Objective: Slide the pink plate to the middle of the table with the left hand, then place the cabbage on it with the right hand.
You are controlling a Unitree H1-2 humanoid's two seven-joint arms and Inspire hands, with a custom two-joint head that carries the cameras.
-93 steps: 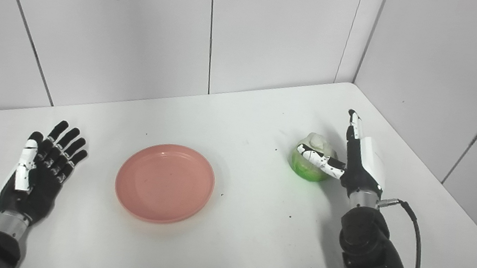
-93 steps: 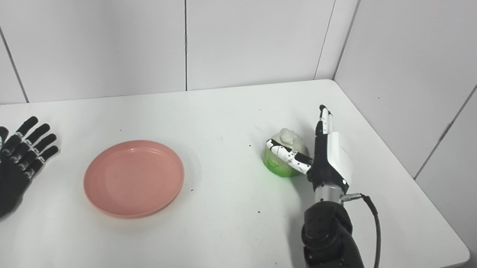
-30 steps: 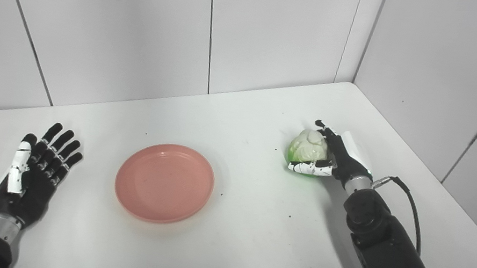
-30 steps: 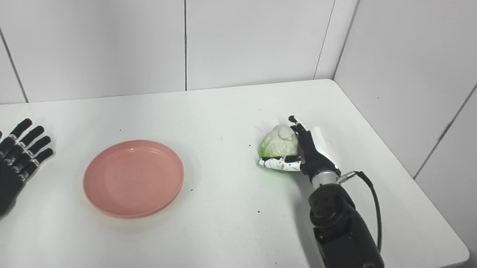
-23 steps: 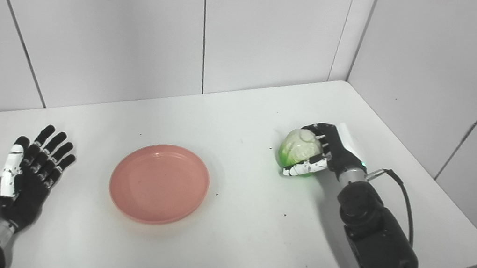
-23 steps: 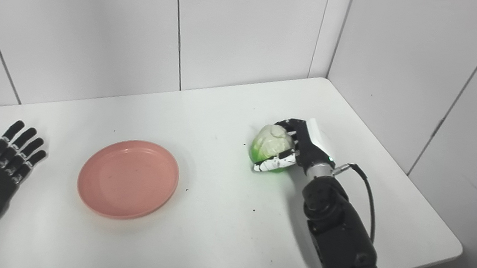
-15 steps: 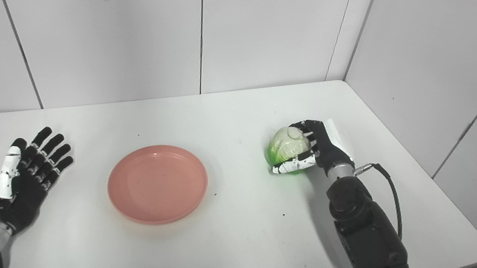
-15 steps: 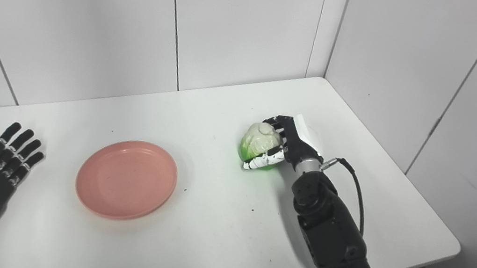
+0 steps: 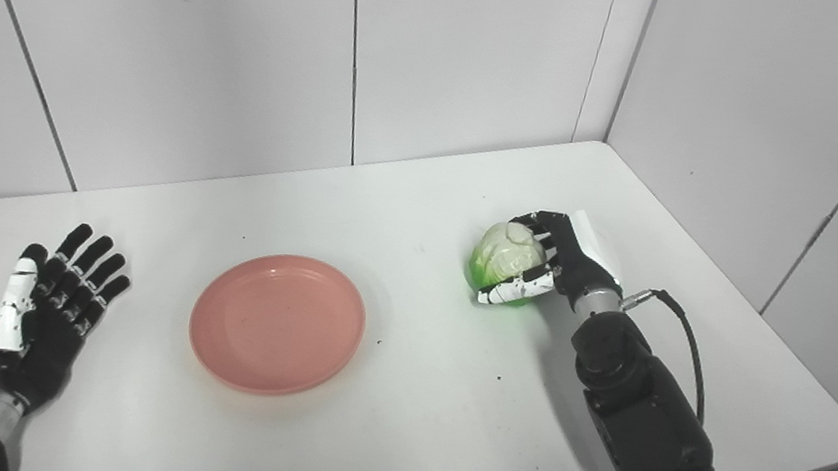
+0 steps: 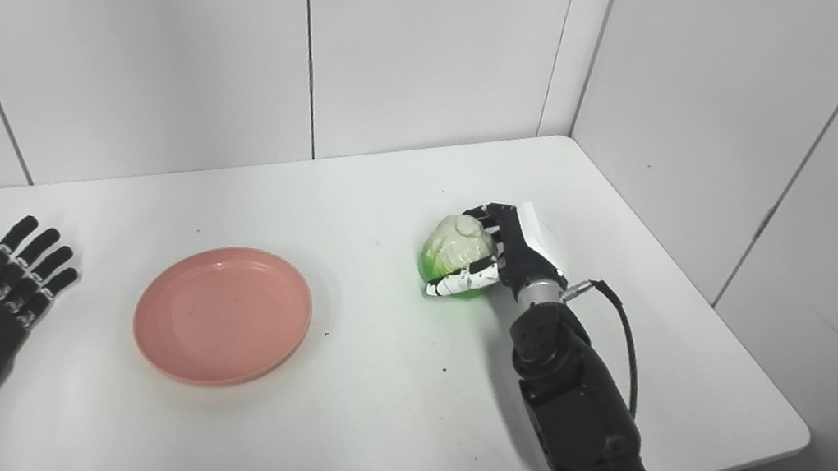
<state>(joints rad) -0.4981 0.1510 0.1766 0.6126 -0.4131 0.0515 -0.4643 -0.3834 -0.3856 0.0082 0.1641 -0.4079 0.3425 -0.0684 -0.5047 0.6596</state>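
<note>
A round pink plate (image 9: 277, 323) lies flat on the white table (image 9: 426, 187), left of its middle, with nothing on it. The cabbage (image 9: 503, 254), pale on top and bright green below, is held to the right of the plate. My right hand (image 9: 560, 261) is shut on the cabbage, fingers curled over its top and the thumb under its front. Whether the cabbage touches the table I cannot tell. My left hand (image 9: 46, 313) rests palm up and open near the table's left front, well clear of the plate.
White wall panels close the table off at the back and right, meeting in a corner (image 9: 605, 130). A black cable (image 9: 689, 342) loops from my right wrist. The table's right front edge (image 9: 809, 460) lies close to my right forearm.
My right hand has closed around the cabbage, which it only flanked at first, and shifted it slightly left. The camera view drifted a little. The plate and left hand stay in place.
</note>
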